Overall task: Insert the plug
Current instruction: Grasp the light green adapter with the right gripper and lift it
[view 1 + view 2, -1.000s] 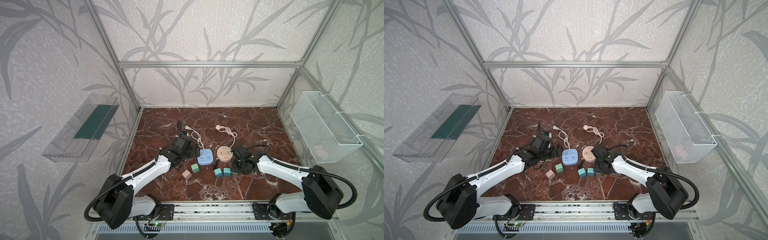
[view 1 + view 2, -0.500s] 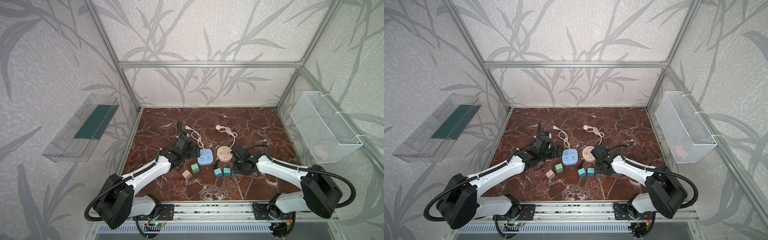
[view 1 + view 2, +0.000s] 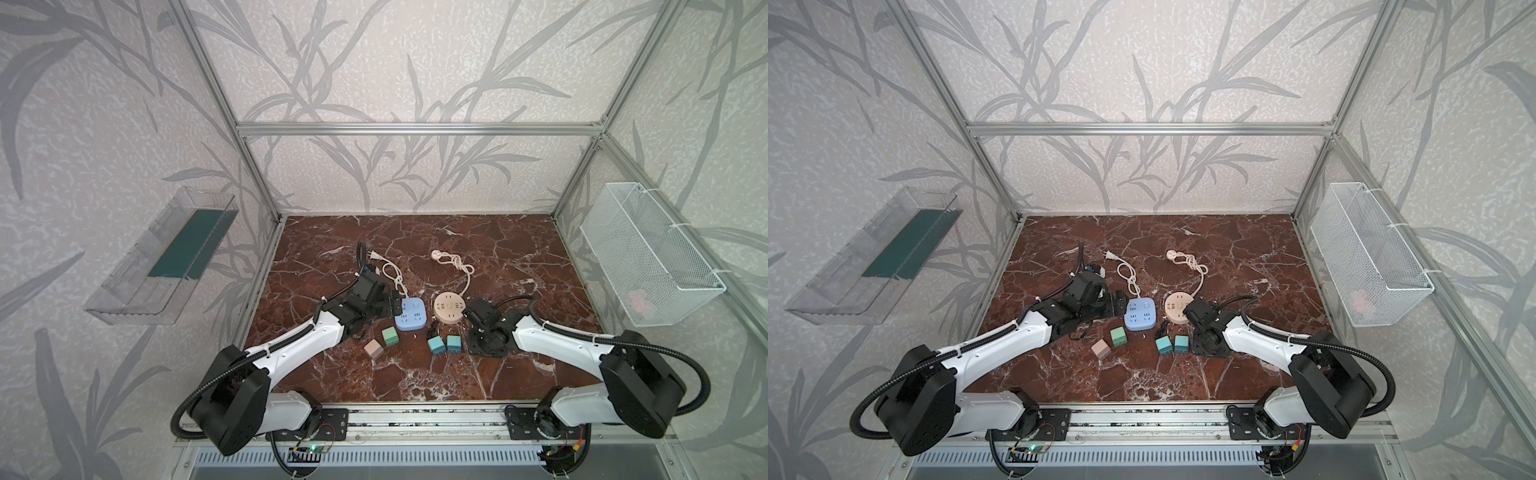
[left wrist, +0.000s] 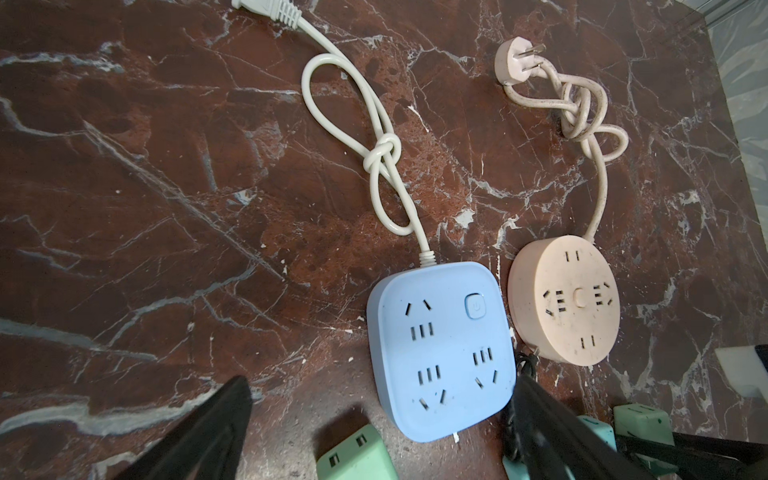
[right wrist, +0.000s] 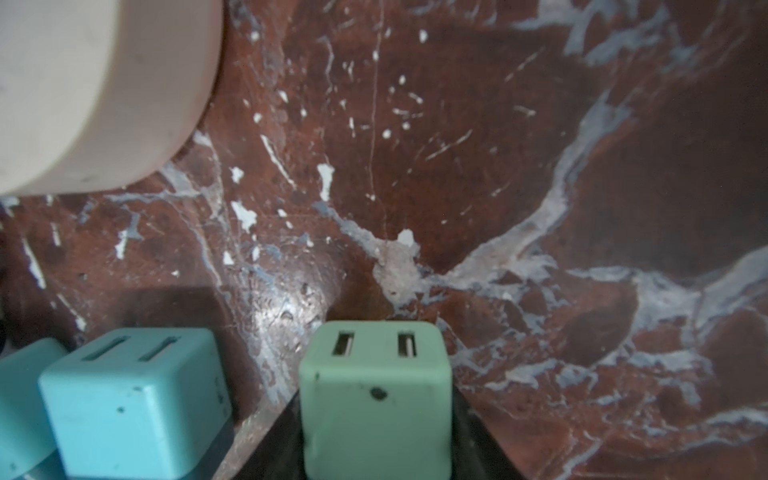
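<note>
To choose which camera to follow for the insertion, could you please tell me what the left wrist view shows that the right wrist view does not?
Only the left wrist view: the sockets of the blue power strip, its knotted white cord, the pink cord, and the open left gripper. Only the right wrist view: the two slots of the green adapter close up, between the fingers of the right gripper. Both: the pink round strip, a teal adapter and the marble table.

Glossy red-brown marble-patterned bench with white veins (pitted in places). Smooth matt plastic on the blue socket block and the speckled peach round socket. Matt green plug cube, scuffed. White metal-mesh basket.
</note>
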Robot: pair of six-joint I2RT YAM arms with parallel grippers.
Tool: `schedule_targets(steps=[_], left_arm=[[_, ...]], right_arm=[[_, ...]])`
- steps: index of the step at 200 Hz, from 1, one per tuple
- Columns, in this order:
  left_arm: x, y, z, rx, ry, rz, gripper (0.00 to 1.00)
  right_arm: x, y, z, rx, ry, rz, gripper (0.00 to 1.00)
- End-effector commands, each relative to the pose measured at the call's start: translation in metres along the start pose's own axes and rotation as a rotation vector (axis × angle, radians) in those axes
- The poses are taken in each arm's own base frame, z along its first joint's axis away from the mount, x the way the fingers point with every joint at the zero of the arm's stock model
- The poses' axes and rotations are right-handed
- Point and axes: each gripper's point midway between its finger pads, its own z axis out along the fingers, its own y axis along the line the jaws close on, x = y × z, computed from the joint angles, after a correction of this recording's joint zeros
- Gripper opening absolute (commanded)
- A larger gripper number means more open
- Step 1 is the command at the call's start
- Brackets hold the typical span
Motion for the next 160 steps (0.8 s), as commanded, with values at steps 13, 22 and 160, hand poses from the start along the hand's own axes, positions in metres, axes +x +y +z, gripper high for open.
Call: schedule_targets(steps=[13, 22, 160], left_arm=[[0.005, -0.006, 0.002, 0.026, 0.023, 0.010, 0.97], [0.005, -0.009, 0.000, 0.037, 0.032, 0.029, 0.97], [0.031, -0.128, -0.066, 0.663, 0.365, 0.085, 0.85]], right_arm=[[-0.004, 0.003, -0.003, -0.006, -0.024, -0.060, 0.37], [-0.006, 0.004, -0.005, -0.008, -0.031, -0.092, 0.18], [-0.022, 0.101, -0.133, -0.588, -0.345, -0.644, 0.00]])
